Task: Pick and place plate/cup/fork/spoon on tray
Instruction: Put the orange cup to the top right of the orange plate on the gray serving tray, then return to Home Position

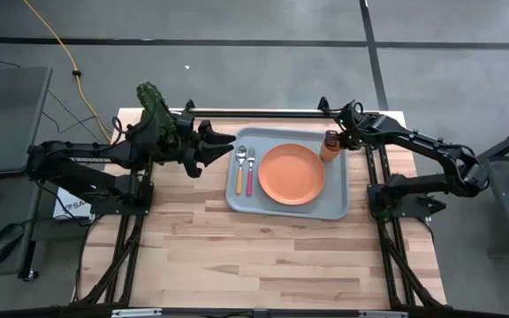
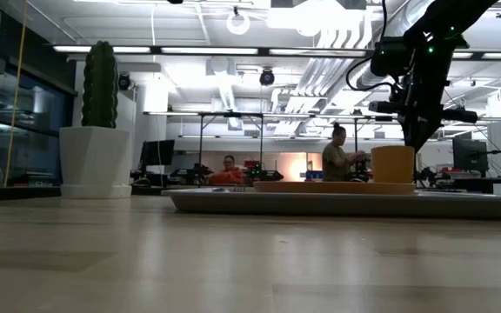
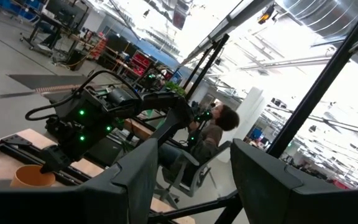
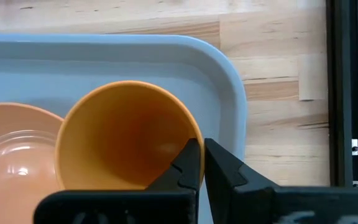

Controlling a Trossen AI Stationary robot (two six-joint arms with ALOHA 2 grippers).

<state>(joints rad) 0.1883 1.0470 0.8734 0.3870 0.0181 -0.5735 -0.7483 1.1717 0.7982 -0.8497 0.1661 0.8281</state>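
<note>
The grey-blue tray (image 1: 334, 201) lies at the table's far middle. On it are the orange plate (image 1: 292, 174), the spoon (image 1: 239, 170) with its orange-yellow handle and the pink-handled fork (image 1: 250, 171), side by side left of the plate. The small orange cup (image 1: 330, 146) is upright over the tray's far right corner. It also shows in the low view (image 2: 393, 163). My right gripper (image 4: 202, 163) is shut on the cup. My left gripper (image 1: 226, 150) is open and empty above the tray's far left edge, tipped up toward the room (image 3: 194, 186). My right gripper pinches the cup's wall at its rim (image 4: 196, 135), on the side toward the table's right edge. One finger (image 4: 185, 163) is inside the cup and one finger (image 4: 225, 167) outside, both pointing down from above. The cup is upright; the plate hides its base in the low view.
A cactus in a white faceted pot (image 2: 94, 156) stands at the table's far left corner, by the left arm. The tray's raised rim (image 4: 232, 81) curves close around the cup. Bare wood (image 1: 263, 256) fills the near half of the table. People sit in the room beyond.
</note>
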